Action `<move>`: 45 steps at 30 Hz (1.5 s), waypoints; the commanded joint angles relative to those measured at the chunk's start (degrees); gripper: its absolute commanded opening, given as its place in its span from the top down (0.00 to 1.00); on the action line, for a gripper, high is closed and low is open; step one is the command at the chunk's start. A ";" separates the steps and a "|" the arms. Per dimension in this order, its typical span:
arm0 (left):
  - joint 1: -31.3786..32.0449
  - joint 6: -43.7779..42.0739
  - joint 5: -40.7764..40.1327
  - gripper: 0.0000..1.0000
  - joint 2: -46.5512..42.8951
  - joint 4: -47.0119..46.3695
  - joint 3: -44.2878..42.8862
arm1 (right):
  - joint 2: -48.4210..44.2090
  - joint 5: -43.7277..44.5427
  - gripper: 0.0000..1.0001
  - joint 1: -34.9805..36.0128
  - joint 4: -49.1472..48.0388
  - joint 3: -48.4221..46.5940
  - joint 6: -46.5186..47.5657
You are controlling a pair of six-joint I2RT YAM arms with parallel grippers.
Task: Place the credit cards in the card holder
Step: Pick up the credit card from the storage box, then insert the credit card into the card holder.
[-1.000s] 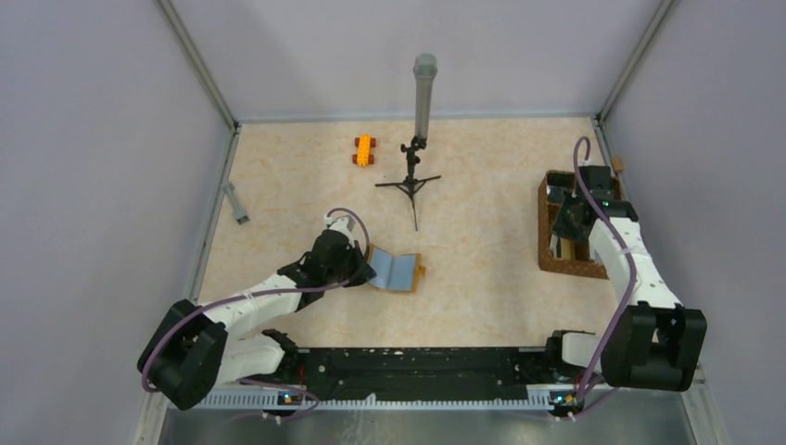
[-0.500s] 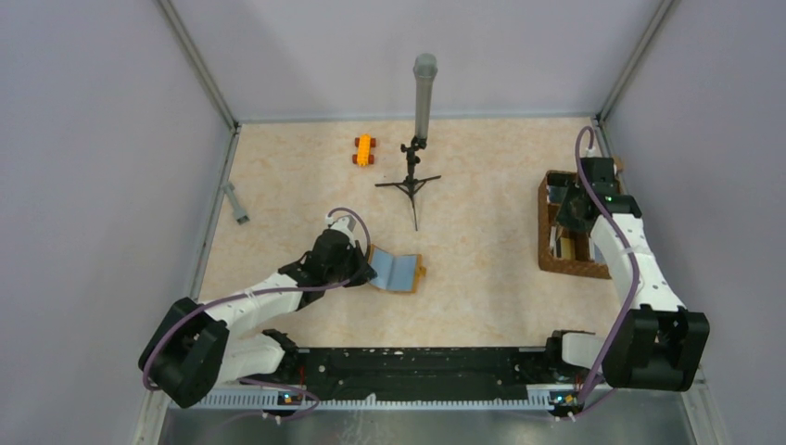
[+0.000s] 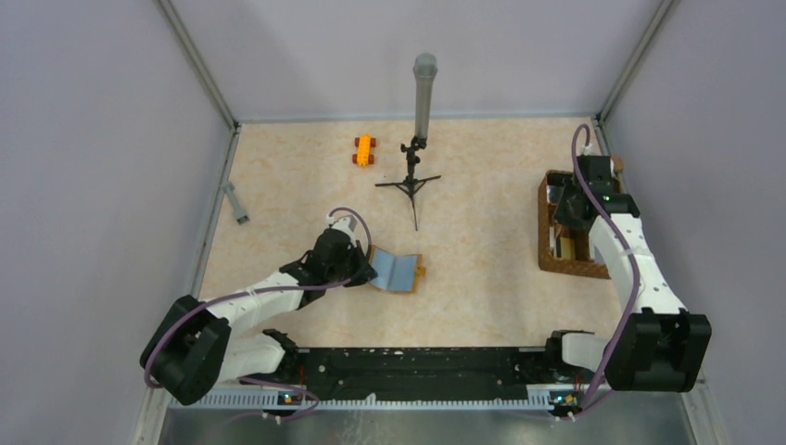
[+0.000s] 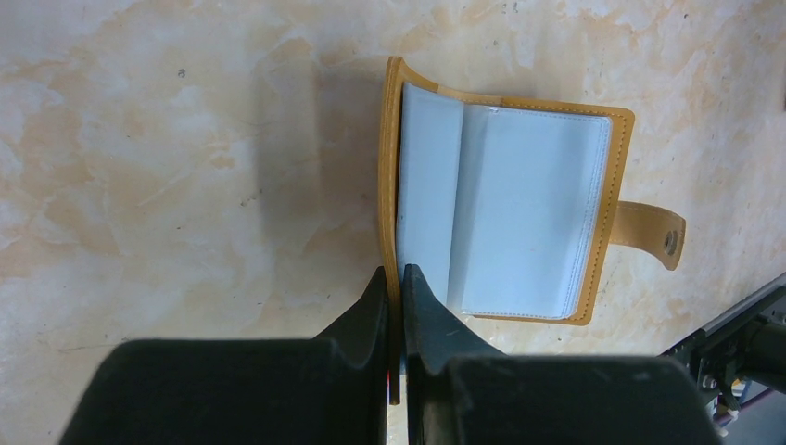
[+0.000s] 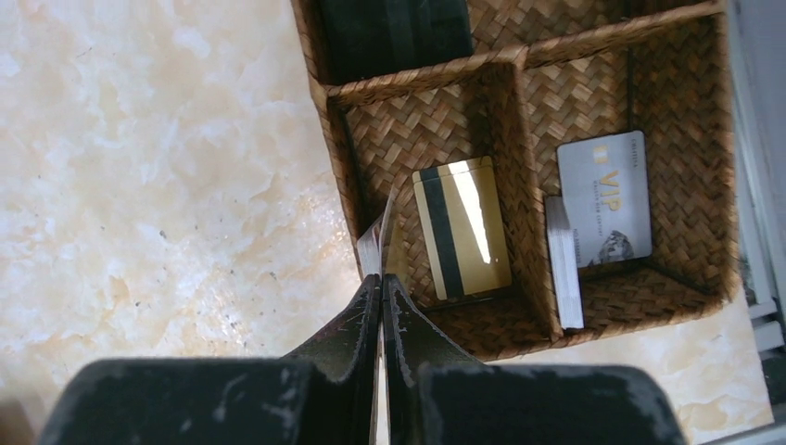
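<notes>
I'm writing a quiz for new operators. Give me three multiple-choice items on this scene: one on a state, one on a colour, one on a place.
1. The wallet is: A) snapped shut B) lying open C) standing on edge
2. Its lining is: A) red B) black C) pale blue
3. The VIP card lies: A) in a basket compartment B) on the wallet C) inside the wallet

1 B: its lining faces up and the snap tab hangs free.
2 C: the left wrist view shows pale blue inside.
3 A: the right wrist view shows it on the wicker floor.
</notes>
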State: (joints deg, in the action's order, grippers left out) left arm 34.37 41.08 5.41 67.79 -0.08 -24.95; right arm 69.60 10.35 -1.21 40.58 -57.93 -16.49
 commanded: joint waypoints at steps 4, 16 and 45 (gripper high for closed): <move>-0.23 -0.04 0.65 0.98 0.40 -1.90 -1.59 | -1.09 10.11 1.00 0.86 0.69 -6.15 0.42; -0.21 0.12 0.57 0.98 0.18 -1.68 -1.87 | 0.10 16.86 1.00 3.97 1.88 -13.34 0.64; -0.32 -1.20 -2.14 0.50 -6.86 1.54 0.54 | 0.37 -33.49 1.00 31.09 -16.12 -3.66 -0.79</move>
State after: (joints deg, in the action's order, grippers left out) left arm 34.26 42.00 4.43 62.94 1.30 -24.47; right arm 67.40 -18.81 26.41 31.99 -62.54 -16.53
